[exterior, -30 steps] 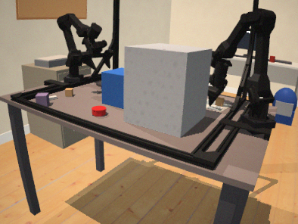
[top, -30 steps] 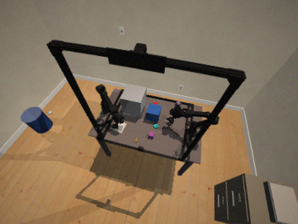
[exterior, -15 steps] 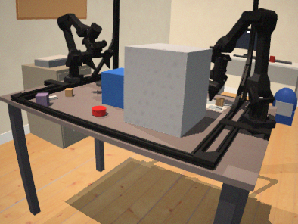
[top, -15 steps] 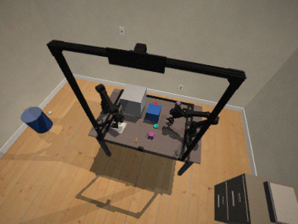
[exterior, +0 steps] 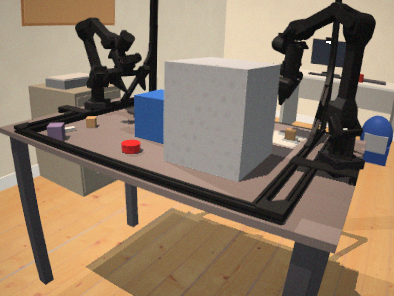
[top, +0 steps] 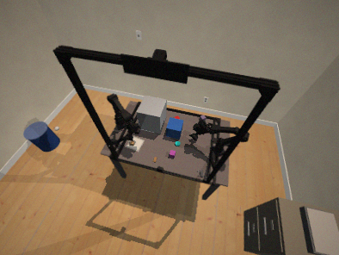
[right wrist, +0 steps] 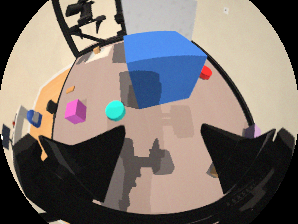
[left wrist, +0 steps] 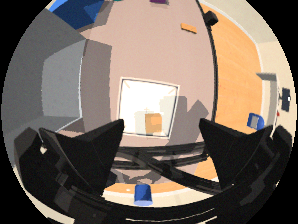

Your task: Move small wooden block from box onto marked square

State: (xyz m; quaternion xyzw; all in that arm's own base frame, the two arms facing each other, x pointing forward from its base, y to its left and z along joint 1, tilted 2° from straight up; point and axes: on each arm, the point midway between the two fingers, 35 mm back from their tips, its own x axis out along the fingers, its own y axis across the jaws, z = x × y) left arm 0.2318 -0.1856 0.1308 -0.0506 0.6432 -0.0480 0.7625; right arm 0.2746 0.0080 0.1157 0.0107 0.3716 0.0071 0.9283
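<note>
Left wrist view: small tan wooden block on the white marked square, at frame centre, near the square's lower edge
Left claw: spread, empty
Right claw: spread, empty

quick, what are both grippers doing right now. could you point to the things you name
Left gripper (left wrist: pixel 162 122): open, holding nothing, above the small wooden block (exterior: pixel 290 134) (left wrist: pixel 153 123) on the white marked square (exterior: pixel 280 139) (left wrist: pixel 135 97).
Right gripper (right wrist: pixel 163 128): open, holding nothing.
</note>
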